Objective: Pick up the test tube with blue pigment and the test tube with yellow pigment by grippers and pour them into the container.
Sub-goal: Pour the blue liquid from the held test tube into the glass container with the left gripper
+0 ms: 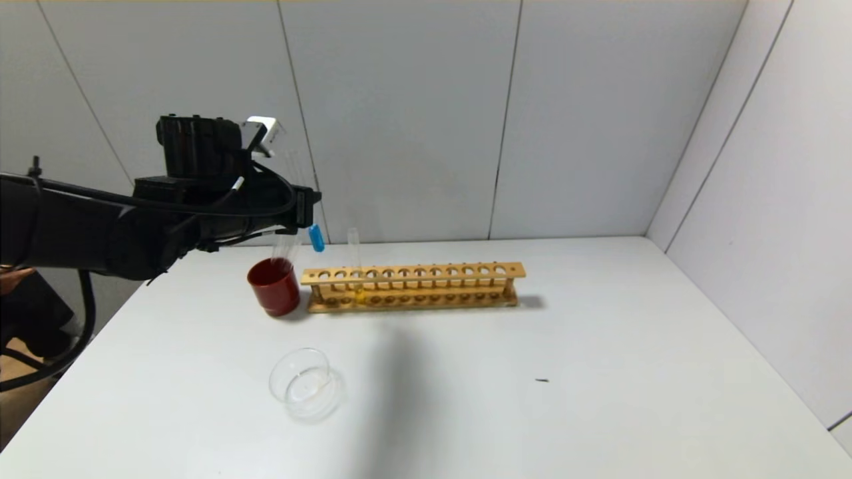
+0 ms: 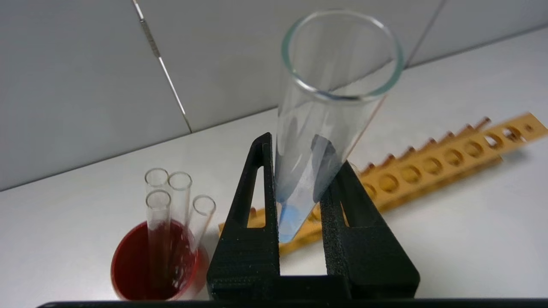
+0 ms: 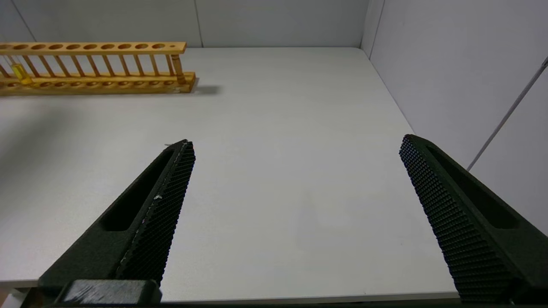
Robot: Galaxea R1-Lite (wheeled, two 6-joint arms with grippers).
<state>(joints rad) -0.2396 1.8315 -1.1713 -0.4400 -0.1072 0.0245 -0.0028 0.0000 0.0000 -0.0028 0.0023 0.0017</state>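
Observation:
My left gripper (image 1: 307, 207) is shut on the test tube with blue pigment (image 1: 316, 238) and holds it in the air above the red cup and the left end of the rack. In the left wrist view the gripper (image 2: 299, 171) clamps the tube (image 2: 308, 171) between its black fingers, with blue liquid at the tube's low end. The test tube with yellow pigment (image 1: 356, 269) stands upright in the wooden rack (image 1: 466, 271); it also shows in the right wrist view (image 3: 20, 73). The clear glass container (image 1: 303, 382) sits on the table nearer to me. My right gripper (image 3: 295, 147) is open and empty over the table's right front.
A dark red cup (image 1: 275, 286) with several colourless tubes (image 2: 171, 201) stands left of the rack. Grey walls close the back and right side. A small dark speck (image 1: 542, 380) lies on the white table (image 1: 599, 372).

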